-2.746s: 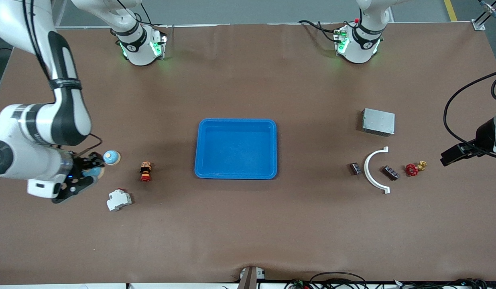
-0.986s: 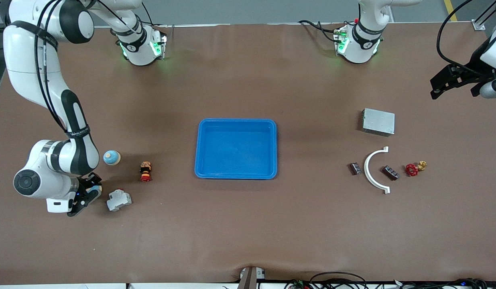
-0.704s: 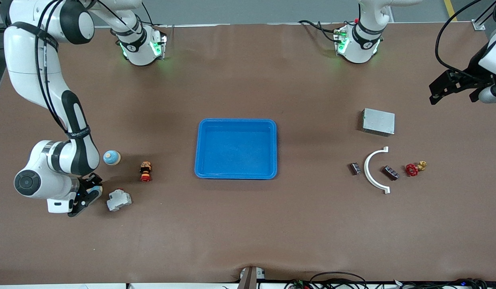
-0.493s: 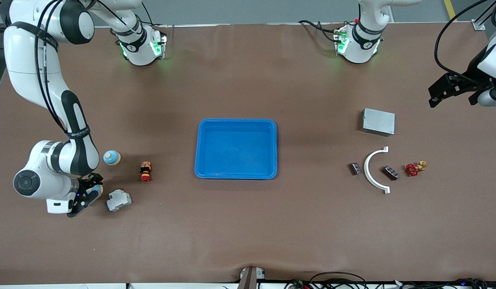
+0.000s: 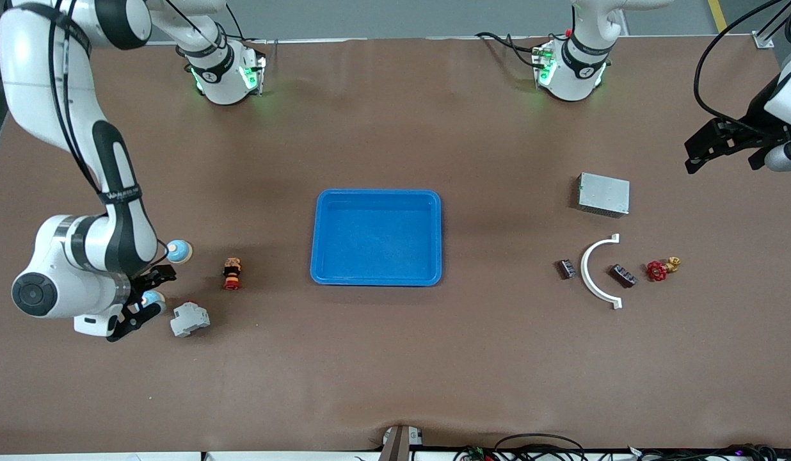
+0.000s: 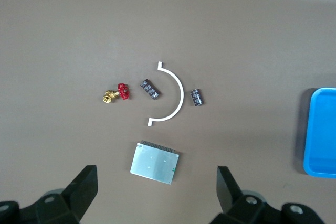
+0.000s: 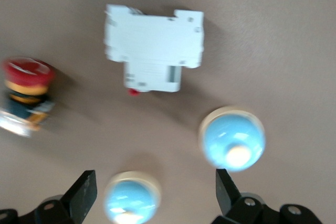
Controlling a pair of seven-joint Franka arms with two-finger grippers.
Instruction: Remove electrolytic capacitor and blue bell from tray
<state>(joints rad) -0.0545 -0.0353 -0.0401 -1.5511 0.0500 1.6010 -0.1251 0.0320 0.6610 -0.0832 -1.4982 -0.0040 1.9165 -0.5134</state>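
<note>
right end effector [image 5: 153, 296] released over two bells [image 7: 232, 139]; breaker [image 5: 190, 319] beside; left end effector [image 6: 157, 192] released.

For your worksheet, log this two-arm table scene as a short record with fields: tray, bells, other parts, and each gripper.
tray: blue tray, mid-table, nothing in it
bells: two blue bells, toward the right arm's end
beside bells: white breaker, red button
left arm's end: two dark capacitors, white arc, red valve, metal box
right gripper: open, over one bell
left gripper: open, raised, holding nothing
</note>
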